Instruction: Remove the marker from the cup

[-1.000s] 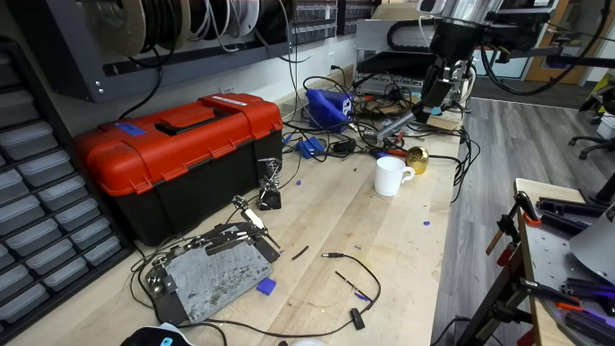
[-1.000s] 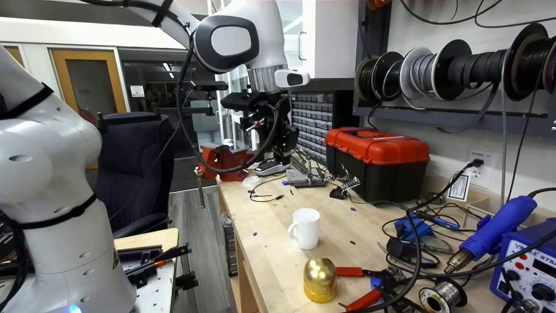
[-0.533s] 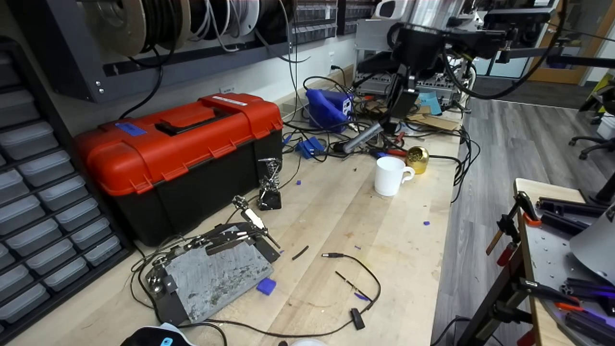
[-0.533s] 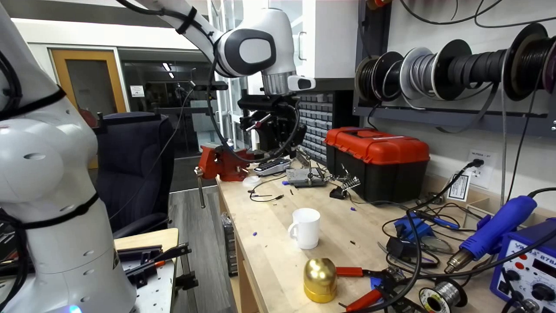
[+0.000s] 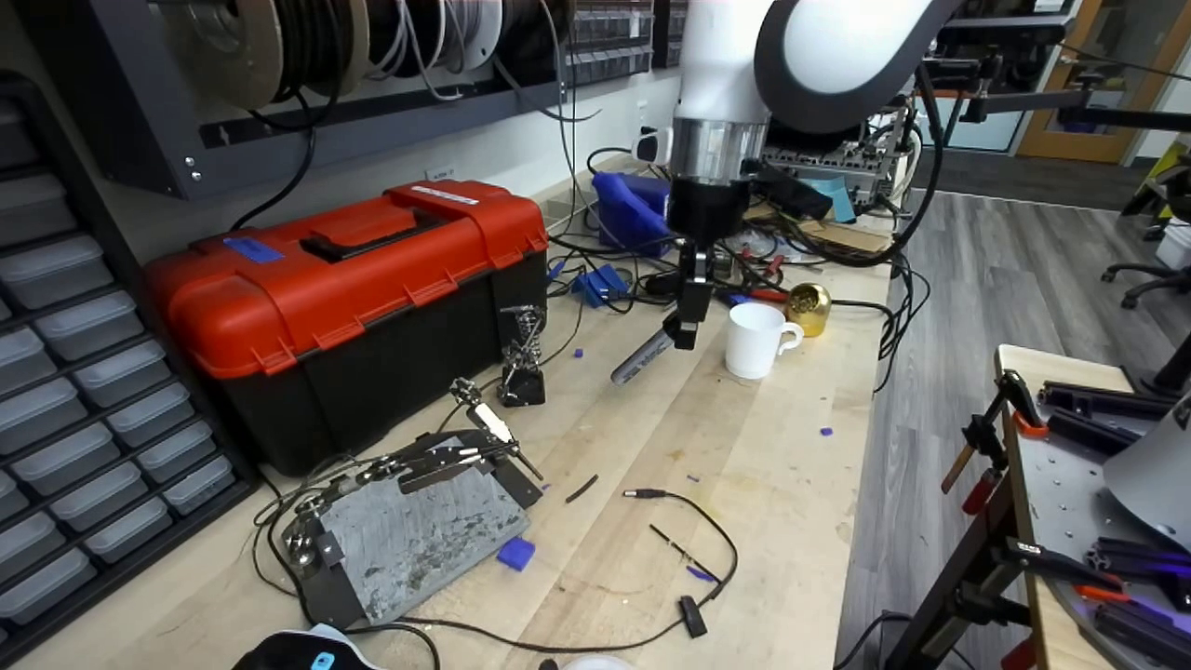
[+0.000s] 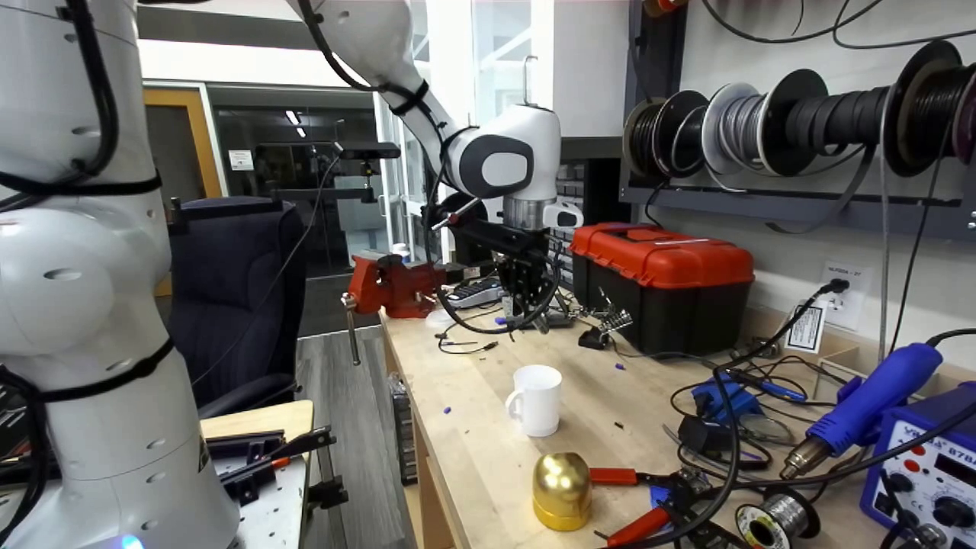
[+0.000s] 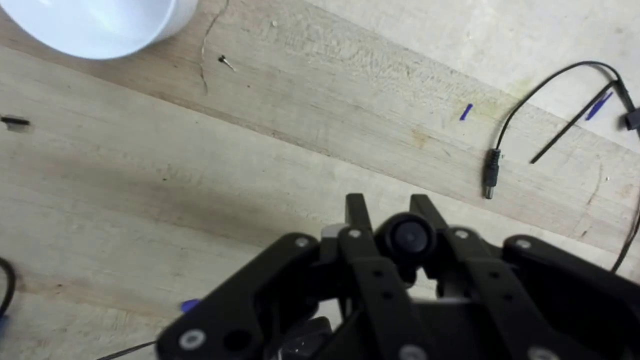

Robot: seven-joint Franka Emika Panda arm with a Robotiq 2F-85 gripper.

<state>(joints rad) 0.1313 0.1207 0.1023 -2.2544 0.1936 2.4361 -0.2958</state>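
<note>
jaws: clamped on the marker (image 5: 644,355), one jaw each side of it in the wrist view. Partly hidden in an exterior view.
marker: outside the cup (image 5: 752,346), held above the tabletop (image 5: 782,521). Tilted, low end down and to the picture's left in an exterior view; barrel looks grey with dark marks there. Wrist view has it nearly end-on, dark round end toward the camera.
cup: white mug, upright on tabletop, handle toward the floor-side edge in both exterior views. Wrist view catches only part of it, top left corner, well apart from the jaws.
arm (image 6: 545,152): white, reaching over the tabletop, wrist roughly vertical.
gold dome (image 6: 562,492): near the cup, standing on tabletop.
pliers (image 6: 614,476): red handles, just beside the gold dome; can't tell if they touch.
barrel plug (image 7: 491,172): end of a thin black cable, flat on tabletop.
dark stick (image 7: 572,122): near the plug, upper end meeting that cable in the wrist view.
toolbox (image 5: 391,363): red lid, black body, wall side of the tabletop.
spring stand (image 5: 523,363): just beside the toolbox.
grey slab (image 5: 423,535): lying on the room side of the toolbox.
hot-air station (image 6: 934,457): blue and white, blue handpiece (image 6: 877,412) next to it.
solder spool (image 6: 789,518): between pliers and station.
vise (image 6: 393,286): red, far end of tabletop in an exterior view.
</note>
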